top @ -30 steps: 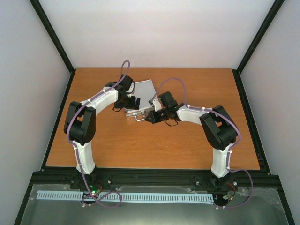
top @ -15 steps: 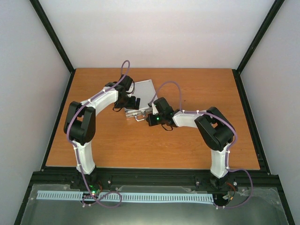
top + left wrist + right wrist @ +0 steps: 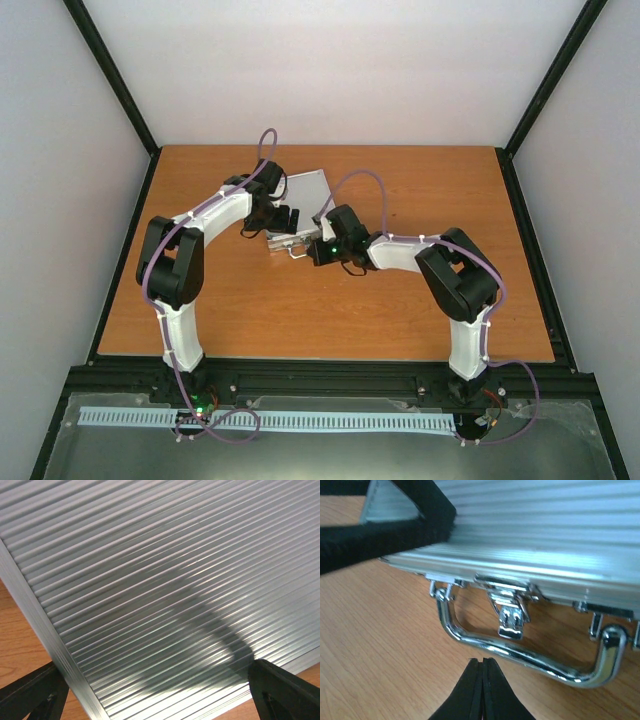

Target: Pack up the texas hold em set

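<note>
Top external: small silver ribbed aluminium case (image 3: 308,188) lying closed and flat on the brown wooden bench (image 3: 420,300). Left gripper (image 3: 283,218) hanging over the case's near-left part, jaws spread wide; in the left wrist view the ribbed lid is filling the space between them. Right gripper (image 3: 481,662) sitting low just in front of the case's curved chrome handle (image 3: 520,652), jaws pressed together, pinching nothing, tip pointing toward the small chrome latch (image 3: 512,611) on the case's front edge.

Orange-brown wooden tabletop (image 3: 300,320), plain white walls (image 3: 340,70) on three sides, black corner posts (image 3: 110,75), black rail (image 3: 330,378) along the near edge, soft even light
</note>
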Controlling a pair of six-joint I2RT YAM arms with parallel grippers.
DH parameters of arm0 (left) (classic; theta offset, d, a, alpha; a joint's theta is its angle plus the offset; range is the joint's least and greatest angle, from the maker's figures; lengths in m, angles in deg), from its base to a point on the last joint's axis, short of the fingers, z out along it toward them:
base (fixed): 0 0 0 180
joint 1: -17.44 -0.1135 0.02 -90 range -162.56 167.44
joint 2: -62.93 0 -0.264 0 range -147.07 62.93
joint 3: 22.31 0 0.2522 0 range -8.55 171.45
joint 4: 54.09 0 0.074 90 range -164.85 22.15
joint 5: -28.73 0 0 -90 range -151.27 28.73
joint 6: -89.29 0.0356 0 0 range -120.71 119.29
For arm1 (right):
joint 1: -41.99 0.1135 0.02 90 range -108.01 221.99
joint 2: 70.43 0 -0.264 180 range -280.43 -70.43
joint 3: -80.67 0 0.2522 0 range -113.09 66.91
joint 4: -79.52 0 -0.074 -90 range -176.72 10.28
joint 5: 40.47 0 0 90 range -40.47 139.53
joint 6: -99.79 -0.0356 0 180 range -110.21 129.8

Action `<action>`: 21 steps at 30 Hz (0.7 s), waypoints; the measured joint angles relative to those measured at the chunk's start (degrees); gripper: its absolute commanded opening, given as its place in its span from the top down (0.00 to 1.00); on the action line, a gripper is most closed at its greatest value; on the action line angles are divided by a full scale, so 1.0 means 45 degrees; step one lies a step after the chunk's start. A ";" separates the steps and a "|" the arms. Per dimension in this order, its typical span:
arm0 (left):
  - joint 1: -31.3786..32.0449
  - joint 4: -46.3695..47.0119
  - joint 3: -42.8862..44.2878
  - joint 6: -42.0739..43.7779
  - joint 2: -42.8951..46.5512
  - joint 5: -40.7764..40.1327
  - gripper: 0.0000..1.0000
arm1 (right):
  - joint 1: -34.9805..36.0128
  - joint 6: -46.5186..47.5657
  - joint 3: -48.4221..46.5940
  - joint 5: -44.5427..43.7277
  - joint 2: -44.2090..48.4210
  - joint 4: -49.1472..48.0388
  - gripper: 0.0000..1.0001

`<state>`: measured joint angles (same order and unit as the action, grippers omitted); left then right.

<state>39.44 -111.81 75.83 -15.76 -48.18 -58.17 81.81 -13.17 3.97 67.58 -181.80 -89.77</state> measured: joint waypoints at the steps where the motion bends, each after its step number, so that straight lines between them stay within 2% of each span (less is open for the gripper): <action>1: 0.0000 0.0000 0.0000 0.0000 0.0000 0.0000 0.00 | 0.0005 0.0000 -0.0068 0.0010 0.0000 -0.0024 0.97; 21: -0.0005 0.0000 -0.0005 0.0005 0.0000 0.0005 0.00 | 0.0049 -0.0097 -0.1146 -0.0165 -0.1297 -0.0151 0.97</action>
<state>39.42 -111.81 75.81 -15.74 -48.18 -58.15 82.02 -13.60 -1.19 66.83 -187.63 -90.45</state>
